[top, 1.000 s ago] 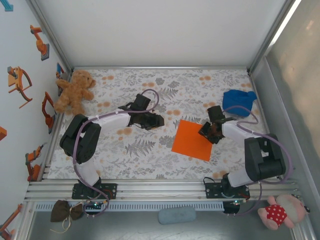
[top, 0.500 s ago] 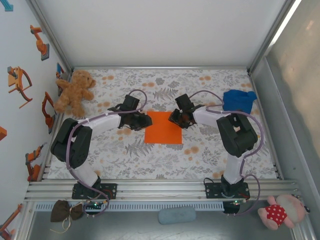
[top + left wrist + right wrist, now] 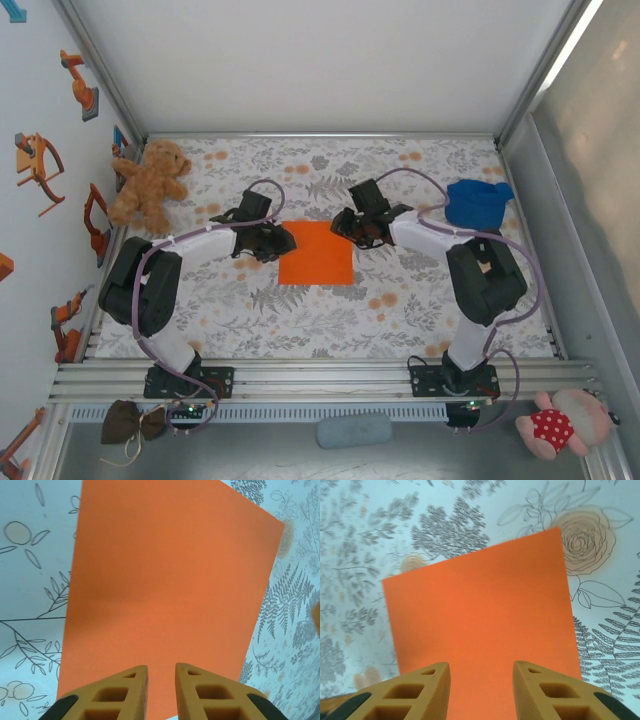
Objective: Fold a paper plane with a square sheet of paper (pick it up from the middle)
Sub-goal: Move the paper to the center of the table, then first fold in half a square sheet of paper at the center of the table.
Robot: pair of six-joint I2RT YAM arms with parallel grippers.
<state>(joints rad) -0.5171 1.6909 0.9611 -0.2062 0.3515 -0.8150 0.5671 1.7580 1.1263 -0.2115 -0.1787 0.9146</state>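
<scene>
The square sheet of paper (image 3: 316, 254) is bright orange and lies flat and unfolded on the floral table cover, near the middle. My left gripper (image 3: 277, 243) sits at the sheet's left edge. In the left wrist view its tan fingers (image 3: 125, 685) stand over the paper (image 3: 170, 575) with a narrow gap and nothing between them. My right gripper (image 3: 349, 226) is at the sheet's far right corner. In the right wrist view it (image 3: 481, 666) is open wider, fingertips low over the orange sheet (image 3: 480, 615).
A brown teddy bear (image 3: 150, 183) sits at the far left by the wall. A blue cloth lump (image 3: 477, 203) lies at the far right. Metal rails (image 3: 320, 378) run along the near edge, with the arm bases on them.
The sheet has slid left from the right side to the middle with the right gripper on it. The left gripper has come to its left edge. Both jaws have narrowed.
</scene>
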